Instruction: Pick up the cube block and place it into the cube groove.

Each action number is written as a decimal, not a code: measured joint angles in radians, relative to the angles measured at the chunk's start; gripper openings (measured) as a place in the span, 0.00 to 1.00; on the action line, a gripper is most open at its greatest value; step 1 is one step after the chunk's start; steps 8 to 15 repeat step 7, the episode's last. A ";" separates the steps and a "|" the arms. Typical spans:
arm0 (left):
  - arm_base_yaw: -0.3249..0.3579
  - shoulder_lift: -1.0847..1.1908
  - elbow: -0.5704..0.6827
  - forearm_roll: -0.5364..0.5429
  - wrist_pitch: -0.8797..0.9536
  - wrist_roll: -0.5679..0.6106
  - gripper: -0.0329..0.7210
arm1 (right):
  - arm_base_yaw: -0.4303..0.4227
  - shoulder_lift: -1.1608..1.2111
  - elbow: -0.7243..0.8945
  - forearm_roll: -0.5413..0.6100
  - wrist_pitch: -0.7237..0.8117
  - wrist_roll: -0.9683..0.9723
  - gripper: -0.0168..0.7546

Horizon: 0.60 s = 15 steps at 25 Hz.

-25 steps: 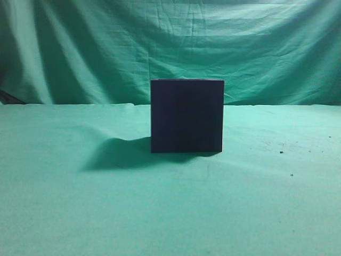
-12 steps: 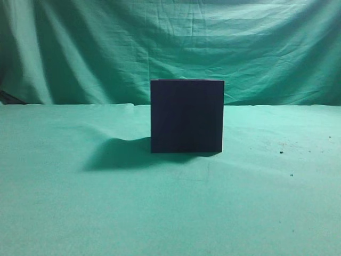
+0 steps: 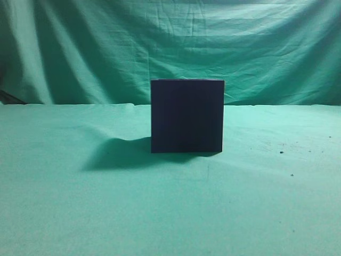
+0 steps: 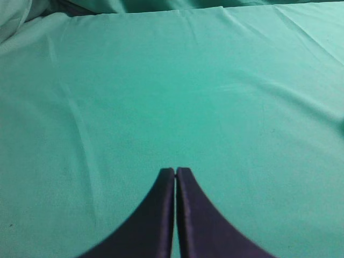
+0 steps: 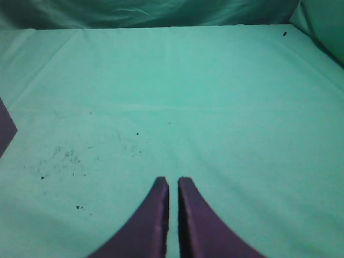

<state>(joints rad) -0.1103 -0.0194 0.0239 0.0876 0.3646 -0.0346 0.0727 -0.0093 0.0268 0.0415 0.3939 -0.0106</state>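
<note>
The large dark navy box (image 3: 186, 116) stands upright in the middle of the green cloth in the exterior view. Its top and the cube groove do not show. The small purple cube block is not visible in any view. Neither arm appears in the exterior view. In the left wrist view my left gripper (image 4: 176, 171) is shut and empty over bare cloth. In the right wrist view my right gripper (image 5: 172, 181) is shut and empty, with only a thin slit between the fingers. A dark corner (image 5: 5, 131) pokes in at that view's left edge; I cannot tell what it belongs to.
A green cloth (image 3: 170, 213) covers the table and hangs as a backdrop (image 3: 106, 48) behind it. The box casts a shadow (image 3: 117, 154) to its left. Small dark specks (image 3: 281, 152) lie on the cloth at the right, and they also show in the right wrist view (image 5: 59, 161).
</note>
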 joint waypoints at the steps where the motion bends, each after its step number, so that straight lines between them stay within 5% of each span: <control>1: 0.000 0.000 0.000 0.000 0.000 0.000 0.04 | 0.000 0.000 0.000 0.001 0.000 0.000 0.02; 15: 0.000 0.000 0.000 0.000 0.000 0.000 0.04 | 0.000 0.000 0.000 0.002 0.000 -0.007 0.02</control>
